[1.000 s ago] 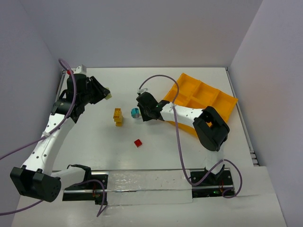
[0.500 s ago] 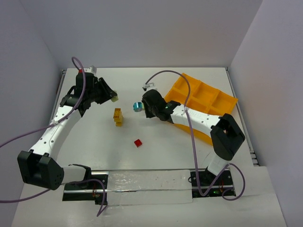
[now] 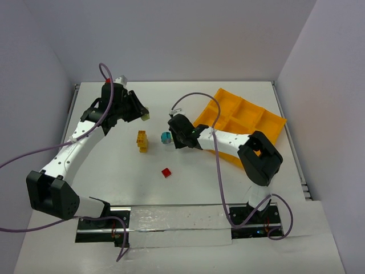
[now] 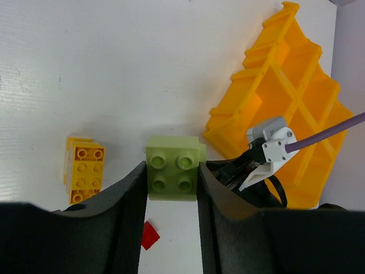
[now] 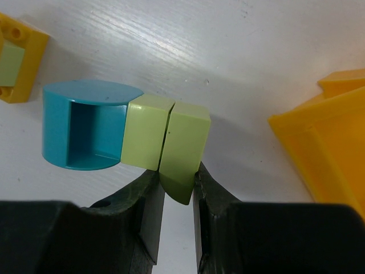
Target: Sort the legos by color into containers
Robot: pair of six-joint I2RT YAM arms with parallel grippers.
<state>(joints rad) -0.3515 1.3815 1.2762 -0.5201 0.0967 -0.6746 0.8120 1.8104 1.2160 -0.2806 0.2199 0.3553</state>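
Note:
My left gripper (image 4: 171, 188) is shut on a light green lego (image 4: 173, 175) and holds it above the table at the back left (image 3: 145, 116). My right gripper (image 5: 178, 191) is shut on a stack of light green legos (image 5: 181, 149) joined to a teal-blue lego (image 5: 80, 125), which shows in the top view at the table's middle (image 3: 166, 137). A yellow lego stack (image 3: 141, 140) stands on the table left of it. A red lego (image 3: 166, 172) lies nearer the front. The orange-yellow tray (image 3: 245, 117) of containers is tilted up at the back right.
The grey walls close in the white table on the left, back and right. The right arm's body (image 3: 228, 142) lies across the tray's near edge. Purple cables (image 3: 211, 131) loop above both arms.
My left gripper has moved right with the light green lego. My right gripper lifted the teal and green stack toward the back, then came back down near the yellow stack.

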